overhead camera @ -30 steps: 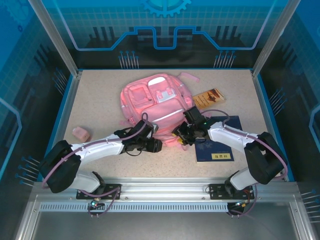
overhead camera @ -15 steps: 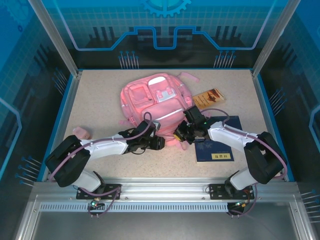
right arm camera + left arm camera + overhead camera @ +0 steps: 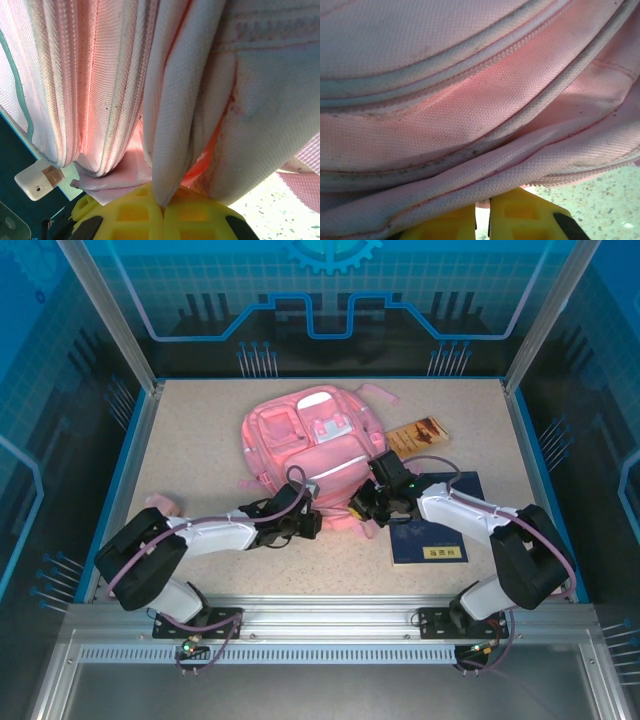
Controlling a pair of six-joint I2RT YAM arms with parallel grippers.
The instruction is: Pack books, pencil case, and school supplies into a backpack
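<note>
Pink backpack (image 3: 305, 440) lies flat, front up, mid-far on surface (image 3: 190, 460). Left arm (image 3: 215, 537) stretches low from near-left corner; right arm (image 3: 465, 512) bends in from near-right. Both reach backpack's near edge. Navy book (image 3: 440, 535) lies toward right edge, partly under right arm. Tan-orange book (image 3: 418, 433) sits just right of backpack. Left claw (image 3: 482, 212) nearly closed, pinching hem fold. Right claw (image 3: 162, 207) clamped on fabric fold.

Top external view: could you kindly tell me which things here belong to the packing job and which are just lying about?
For the job:
- backpack
- tan book
- navy book

Lying about:
- small pink lump at the left, too small to identify; it may be one of the supplies
</note>
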